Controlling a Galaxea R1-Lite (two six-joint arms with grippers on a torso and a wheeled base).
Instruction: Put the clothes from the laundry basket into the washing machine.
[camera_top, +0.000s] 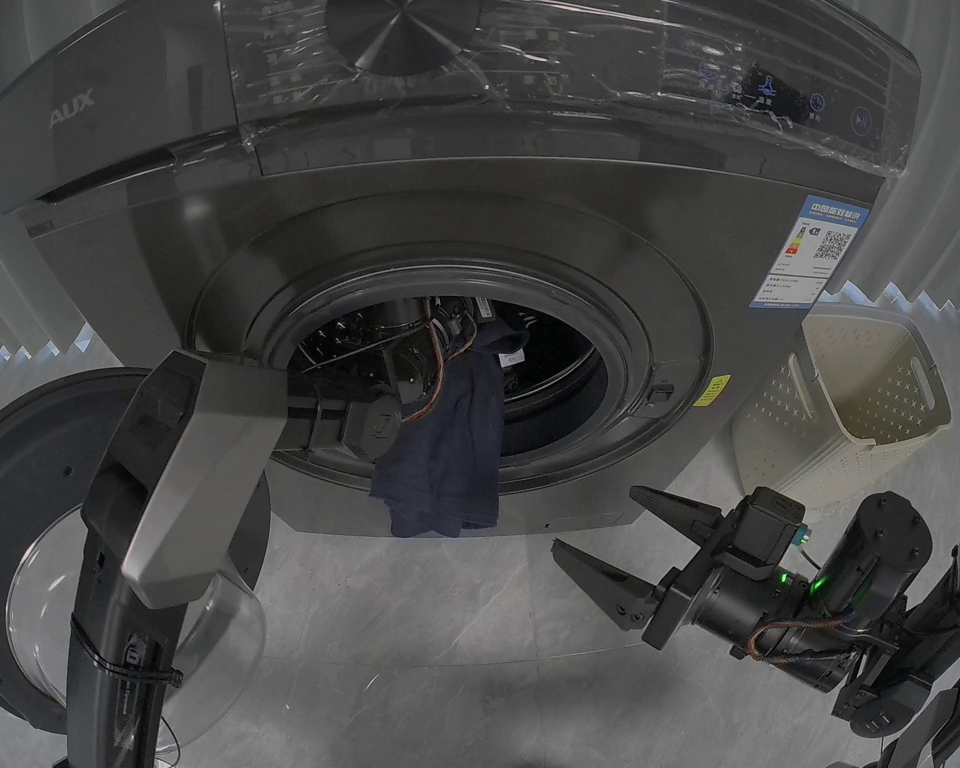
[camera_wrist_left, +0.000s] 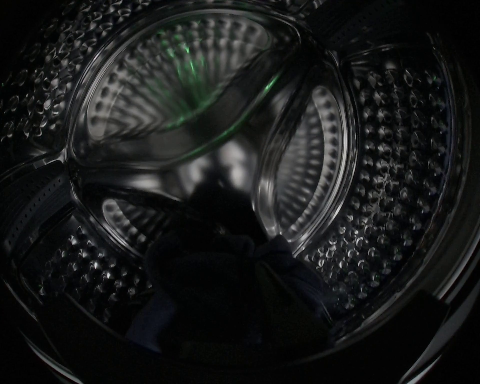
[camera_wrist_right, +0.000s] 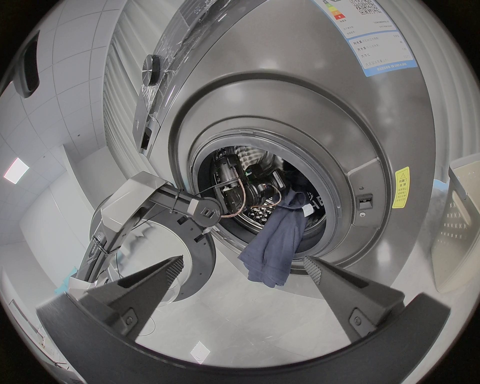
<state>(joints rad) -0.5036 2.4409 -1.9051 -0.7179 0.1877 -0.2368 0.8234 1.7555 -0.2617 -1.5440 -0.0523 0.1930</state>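
1. Hanging over the washing machine (camera_top: 600, 230) door rim: dark blue garment (camera_top: 445, 440), long axis vertical, top inside the drum, hem pointing floorward.
2. Reaching into the drum – left gripper (camera_top: 470, 322), grip impossible to tell.
3. Hovering near right, spreading wide, holding nothing – right gripper (camera_top: 600, 518).
4. Showing a blue-edged label (camera_top: 815, 250) far right.

A grey marbled tile floor (camera_top: 430, 620) is seen spread out in front, pale pleated curtains (camera_top: 925, 240) are hung along the back on both sides, and a white panelled ceiling (camera_wrist_right: 65, 65) is lit by one square lamp panel (camera_wrist_right: 15, 170), mirrored faintly in the glossy floor.
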